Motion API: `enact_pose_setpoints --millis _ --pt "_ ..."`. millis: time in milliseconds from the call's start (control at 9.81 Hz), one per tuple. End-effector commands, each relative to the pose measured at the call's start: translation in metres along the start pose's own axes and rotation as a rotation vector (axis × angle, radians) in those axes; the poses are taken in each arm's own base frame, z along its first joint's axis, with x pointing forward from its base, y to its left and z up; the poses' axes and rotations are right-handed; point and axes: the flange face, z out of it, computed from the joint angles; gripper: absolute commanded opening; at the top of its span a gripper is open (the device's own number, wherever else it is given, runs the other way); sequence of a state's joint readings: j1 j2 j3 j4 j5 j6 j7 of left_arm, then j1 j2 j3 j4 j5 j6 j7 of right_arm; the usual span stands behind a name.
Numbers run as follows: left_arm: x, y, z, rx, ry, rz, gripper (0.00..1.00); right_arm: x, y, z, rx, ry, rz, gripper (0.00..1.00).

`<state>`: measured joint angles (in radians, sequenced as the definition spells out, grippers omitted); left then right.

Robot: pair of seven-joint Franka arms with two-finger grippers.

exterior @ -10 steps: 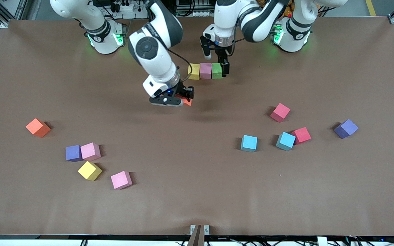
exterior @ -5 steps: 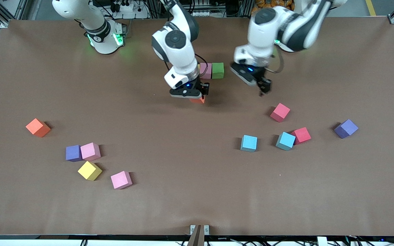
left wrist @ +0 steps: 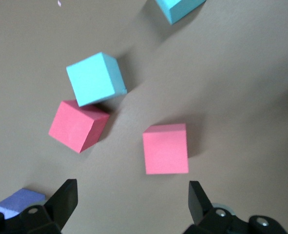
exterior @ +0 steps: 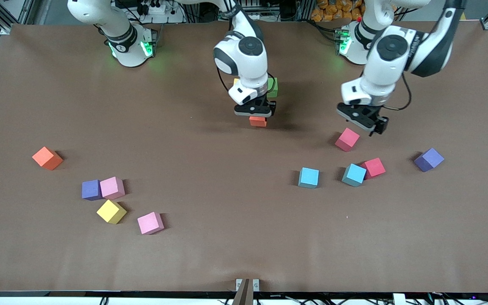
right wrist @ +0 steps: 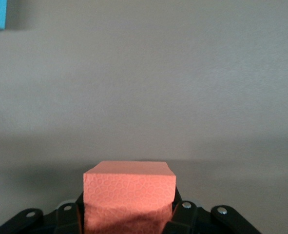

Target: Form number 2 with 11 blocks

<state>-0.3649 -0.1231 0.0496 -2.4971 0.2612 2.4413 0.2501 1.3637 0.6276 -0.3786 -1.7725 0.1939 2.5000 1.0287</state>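
Near the bench's base-side edge, mid-length, your right gripper (exterior: 257, 113) is clamped on an orange block (exterior: 258, 121), held just above the brown bench (exterior: 227, 254). In the right wrist view that block (right wrist: 129, 197) shows a pebbled foam face, square edges, jaws tight on two sides. Partly hidden by that arm sit a green block (exterior: 273, 87) and a sliver of a yellow block (exterior: 235, 80), in a row toward the same edge.

Your left gripper (exterior: 369, 123) hangs over a pink-red block (exterior: 347, 139), jaws spread wide, gripping nothing. The left wrist view shows this block (left wrist: 165, 148) between the open fingers (left wrist: 198, 197), matte, flat-faced.

Toward the left arm's end: crimson block (exterior: 373, 167) touching a light blue block (exterior: 353, 174), a second light blue block (exterior: 309, 177) near them, purple cube (exterior: 428, 159) closest to that end.

Toward the right arm's end: a second orange block (exterior: 47, 158) alone; purple cube (exterior: 91, 189) touching a light pink block (exterior: 112, 187); another yellow block (exterior: 111, 211) just beside these, nearer the camera-side edge; another pink block (exterior: 150, 223) nearer still.

No containers. All cubes equal size, dull foam look; bench surface is plain matte brown.
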Motion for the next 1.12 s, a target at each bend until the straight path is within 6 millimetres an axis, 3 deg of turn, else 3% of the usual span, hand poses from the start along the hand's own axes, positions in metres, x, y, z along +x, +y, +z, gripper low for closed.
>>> enact_pose_setpoints --millis 0,306,510,1020 --pt "0.0 0.008 0.017 -0.045 -0.035 -0.031 1.0 -0.01 -0.023 0.014 -0.008 0.008 -0.04 0.28" --pt "0.001 0.018 0.04 -0.11 -0.067 -0.084 1.0 -0.036 -0.027 0.024 -0.053 -0.032 -0.09 0.27" --pt "0.002 0.015 0.048 -0.112 -0.072 -0.086 1.0 -0.052 -0.027 0.026 -0.09 -0.065 -0.12 0.26" --pt "0.008 0.015 0.074 -0.113 -0.061 -0.088 1.0 -0.075 -0.035 0.025 -0.081 -0.078 -0.073 0.26"
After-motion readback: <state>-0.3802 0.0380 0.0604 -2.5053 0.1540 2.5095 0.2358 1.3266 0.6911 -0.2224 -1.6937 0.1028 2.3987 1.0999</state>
